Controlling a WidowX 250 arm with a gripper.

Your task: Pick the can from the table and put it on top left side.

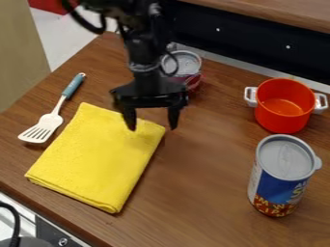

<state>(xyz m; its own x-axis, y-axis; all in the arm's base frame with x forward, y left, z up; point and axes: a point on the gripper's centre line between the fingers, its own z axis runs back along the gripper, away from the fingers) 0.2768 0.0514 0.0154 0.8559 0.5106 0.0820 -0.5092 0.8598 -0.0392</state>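
The black gripper [153,126] hangs over the upper right edge of the folded yellow cloth, its two fingers spread apart and pointing down with nothing between them. A blue can [279,179] with a grey plastic lid stands upright on the wooden table [199,198] at the lower right, well away from the gripper. Behind the arm is another can-like container [184,62] with a silvery top and reddish side, partly hidden by the arm.
An orange pot [283,107] with white handles stands just behind the blue can. The yellow cloth [97,157] lies left of centre, and a white slotted spatula [46,124] with a blue handle rests to its left. A dark ledge [251,46] runs along the back.
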